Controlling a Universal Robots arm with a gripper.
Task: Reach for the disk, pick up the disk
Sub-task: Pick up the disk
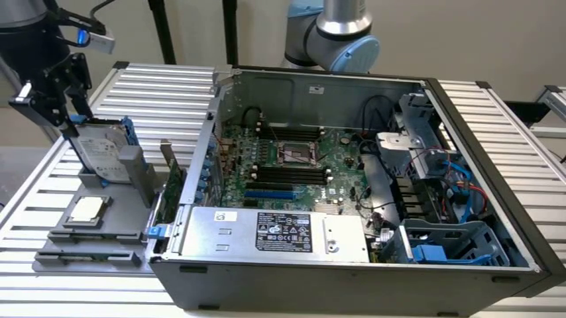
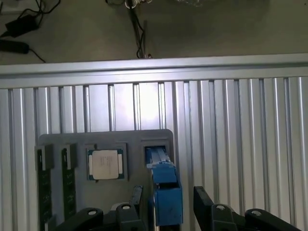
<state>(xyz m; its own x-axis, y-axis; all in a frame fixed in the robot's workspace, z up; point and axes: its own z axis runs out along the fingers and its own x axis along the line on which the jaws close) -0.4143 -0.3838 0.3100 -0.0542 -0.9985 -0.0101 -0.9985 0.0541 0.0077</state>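
Lower left of the exterior view: a grey holder tray [image 1: 53, 255] is lying on the slatted desk [image 1: 495, 119], carrying a small square CPU chip [image 1: 87, 210] in one pocket. The open computer case [image 1: 354, 285] is taking up the middle and right.

Just behind the chip, the disk [image 1: 102, 149] is standing on edge in an upright slot of the same tray, blue carrier frame running along its edge.

Upper left: the tool [image 1: 69, 122] is hanging at the disk's top edge with its fingers pointing down.

Wrist view: the tool [image 2: 168, 191] is standing released, jaws spread wide, with the blue edge of the disk [image 2: 166, 207] sitting between them. One finger [image 2: 137, 197] is lying just beside the frame and the other is standing a little off (contact not certain from here). The chip [image 2: 105, 163] is resting in the neighbouring pocket.

Judgement: the reach is looking about finished, and the pick-up is not yet made. A clean grip is calling for both fingers squared on the disk's flat faces, centred, low enough to hold, and a straight lift out of the slot, since a tilt could be jamming it or dragging the tray.
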